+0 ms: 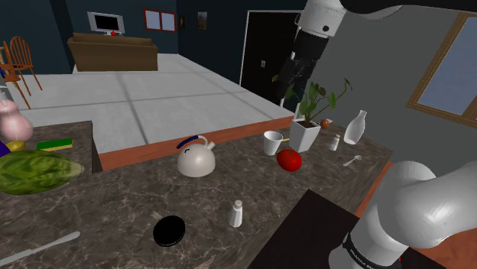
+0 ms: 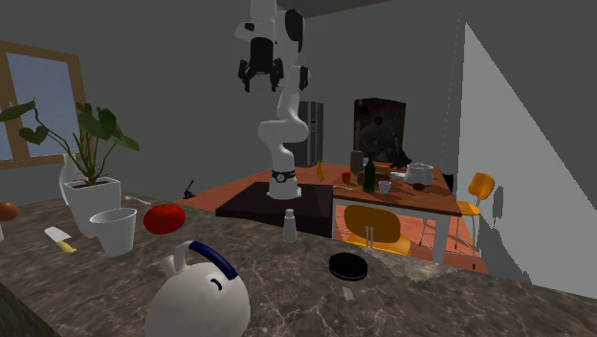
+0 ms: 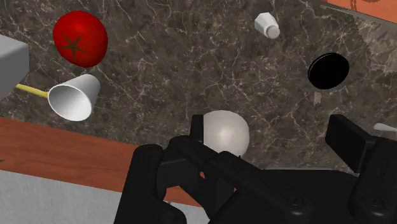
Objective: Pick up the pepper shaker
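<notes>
A small white shaker (image 1: 237,213) stands upright on the dark marble counter (image 1: 130,214), close to a black disc (image 1: 170,230). It appears again in the second exterior view (image 2: 289,225) and in the wrist view (image 3: 267,25). A second small shaker (image 1: 335,141) stands beside the white plant pot (image 1: 304,134). My gripper (image 1: 289,85) hangs high above the counter (image 2: 260,78), far from both shakers. In the wrist view the gripper (image 3: 272,137) is open with nothing between its fingers, roughly over the white kettle (image 3: 222,132).
On the counter are a white kettle (image 1: 196,159), a red tomato (image 1: 289,160), a white cup (image 1: 273,142), a white bottle (image 1: 355,128), a spoon (image 1: 352,160) and a lettuce (image 1: 34,172). A knife (image 1: 38,248) lies at the near corner.
</notes>
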Tool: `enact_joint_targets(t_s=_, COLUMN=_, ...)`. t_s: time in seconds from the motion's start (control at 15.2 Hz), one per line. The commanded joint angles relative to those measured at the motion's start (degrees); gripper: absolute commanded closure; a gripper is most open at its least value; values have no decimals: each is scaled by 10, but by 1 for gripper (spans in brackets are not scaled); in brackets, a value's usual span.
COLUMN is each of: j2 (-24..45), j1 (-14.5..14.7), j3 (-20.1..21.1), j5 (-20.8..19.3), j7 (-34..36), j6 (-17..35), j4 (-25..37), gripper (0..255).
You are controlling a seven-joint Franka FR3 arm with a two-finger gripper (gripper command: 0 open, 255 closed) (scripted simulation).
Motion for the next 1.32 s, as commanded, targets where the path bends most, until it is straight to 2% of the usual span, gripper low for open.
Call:
enact_joint_targets(t_s=0.0, j2=0, j1=0, j3=0, j5=0, j7=0, j6=0, j4=0, gripper=0)
enact_joint_targets(t_s=0.66, j2=13, j1=24, j3=16, j5=28, j7=0, j6=184, j4=-177, gripper=0)
enact_joint_targets(t_s=1.25, j2=107, j1=53, j3=36, j5=60, j7=-5, j6=379, j4=-284, gripper=0)
